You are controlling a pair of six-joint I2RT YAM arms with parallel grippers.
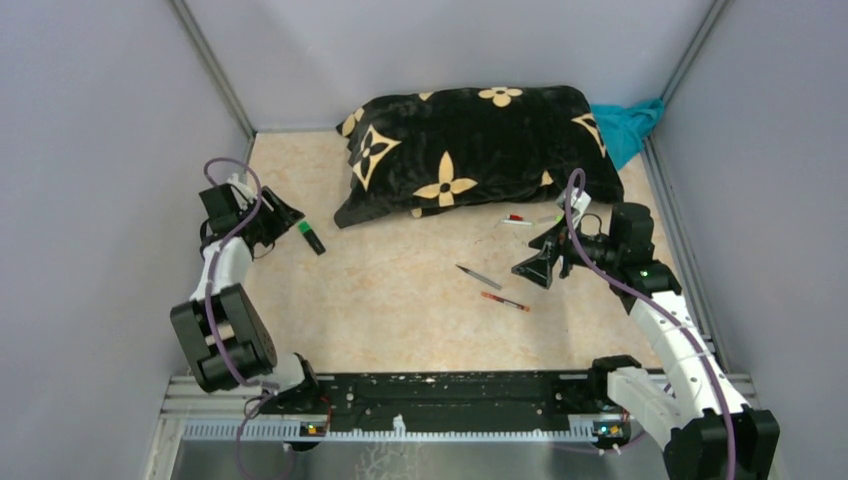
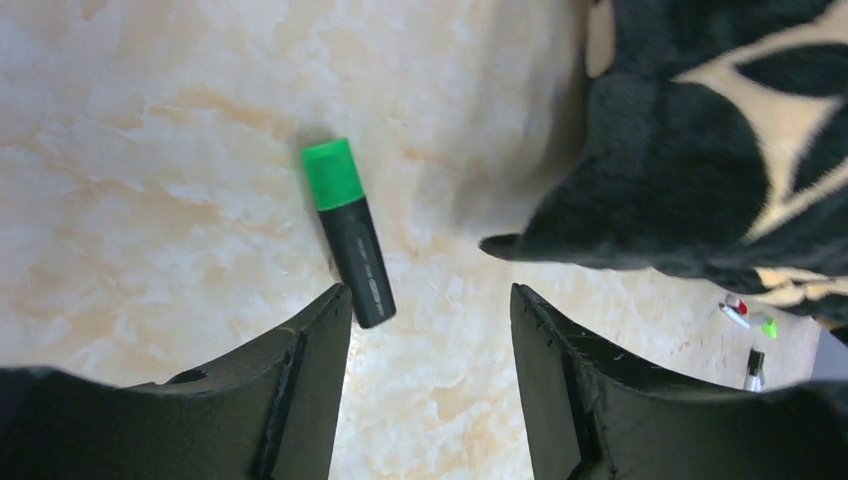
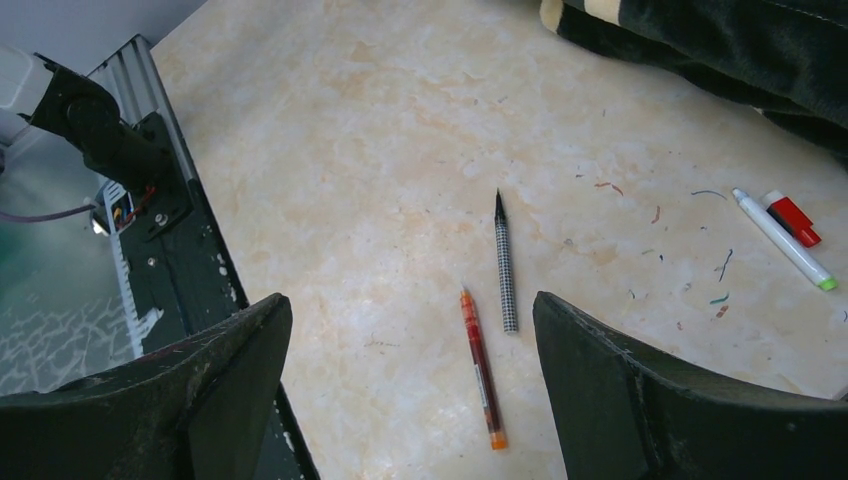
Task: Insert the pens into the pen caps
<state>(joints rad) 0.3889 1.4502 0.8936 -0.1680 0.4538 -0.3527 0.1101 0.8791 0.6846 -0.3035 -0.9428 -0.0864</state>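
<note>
A stubby black marker with a green end (image 1: 310, 237) lies on the table just right of my left gripper (image 1: 278, 218), which is open and empty. In the left wrist view the marker (image 2: 350, 235) lies just ahead of the left fingertip, with the gripper (image 2: 430, 300) above bare table. My right gripper (image 1: 535, 266) is open and empty above two pens: a grey-black checked pen (image 3: 506, 265) and a red pen (image 3: 478, 368). A white pen with a green tip (image 3: 782, 240) and a red cap (image 3: 793, 220) lie side by side further right.
A black pillow with tan flowers (image 1: 470, 150) lies across the back of the table, its corner close to the marker (image 2: 620, 200). A teal cloth (image 1: 630, 125) sits at the back right. Grey walls close in both sides. A black rail (image 1: 440, 390) runs along the near edge.
</note>
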